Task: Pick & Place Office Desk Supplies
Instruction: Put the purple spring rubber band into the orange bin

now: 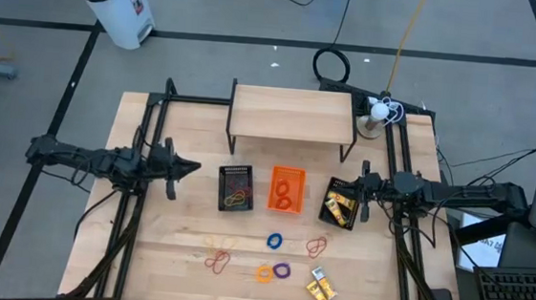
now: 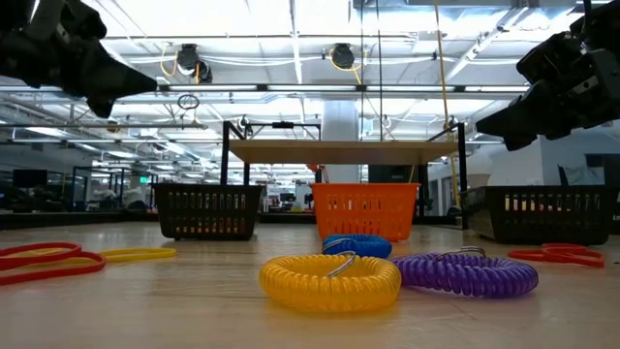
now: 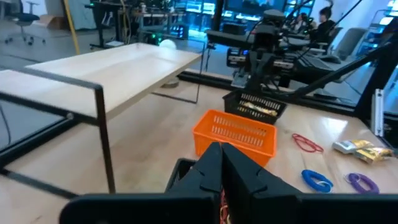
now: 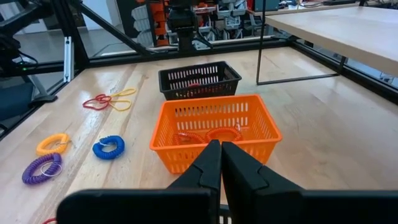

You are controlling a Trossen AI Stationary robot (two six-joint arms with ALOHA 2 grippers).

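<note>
Loose supplies lie on the near part of the table: a blue ring [image 1: 274,240], an orange ring [image 1: 265,273], a purple ring [image 1: 282,270], red rubber bands [image 1: 218,259], more bands [image 1: 316,246] and yellow oblong pieces [image 1: 321,288]. My left gripper [image 1: 193,170] hangs shut and holds nothing, left of the left black tray [image 1: 236,188]; in its wrist view the fingers [image 3: 211,168] are closed over that tray's edge. My right gripper [image 1: 353,184] is shut and holds nothing over the right black tray [image 1: 342,204], pointing at the orange tray [image 4: 211,127].
Three trays stand in a row at mid-table: the left black one holds rubber bands, the orange tray [image 1: 287,190] holds rings, the right black one holds yellow pieces. A wooden shelf on black legs [image 1: 293,114] stands behind them. A person sits beyond the table in the left wrist view.
</note>
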